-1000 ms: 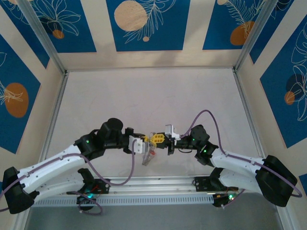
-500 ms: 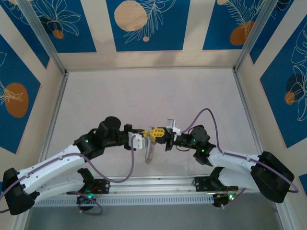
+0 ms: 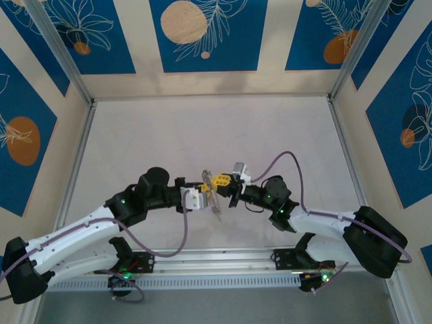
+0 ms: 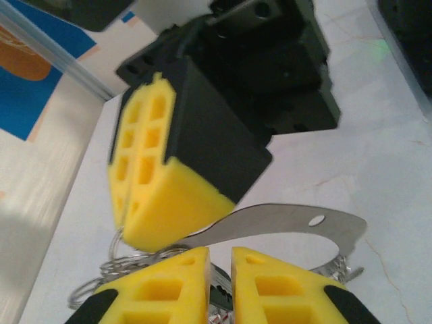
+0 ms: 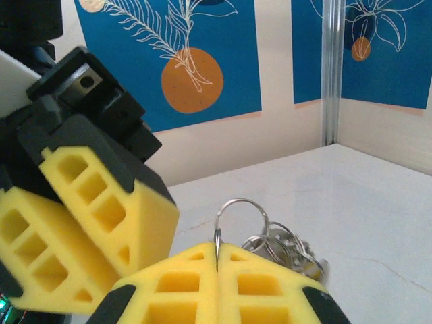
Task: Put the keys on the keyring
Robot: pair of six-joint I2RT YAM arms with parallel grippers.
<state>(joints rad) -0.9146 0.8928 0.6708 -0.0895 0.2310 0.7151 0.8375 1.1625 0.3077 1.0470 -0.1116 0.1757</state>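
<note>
Yellow foam pads (image 4: pixel 158 293) of the left gripper (image 4: pixel 220 283) stand a sliver apart in the left wrist view, with a scrap of bright metal sitting in the gap. Whether they pinch it or merely flank it I cannot tell. That gripper hovers above the pale table (image 3: pixel 202 135), near the front middle, nose to nose with its partner, so that each can work on what the other presents.

Just right of it, between the two tips, a flat silvery key (image 4: pixel 277 221) with a hole at its end lies crosswise above the left pads. Coils of wire show below the other gripper's foam. From above, the bundle of keys (image 3: pixel 216 204) dangles between the two grippers, clear of the table as far as I can judge.

Further right, the right gripper (image 5: pixel 217 263) has its foam pressed tight together on the keyring (image 5: pixel 237 210). The thin wire rises from the seam as a loop, with a cluster of small rings (image 5: pixel 287 250) hanging behind it. Pinching the wire this way holds the ring steady and upright, I judge, so the left side can feed a key onto it.
</note>
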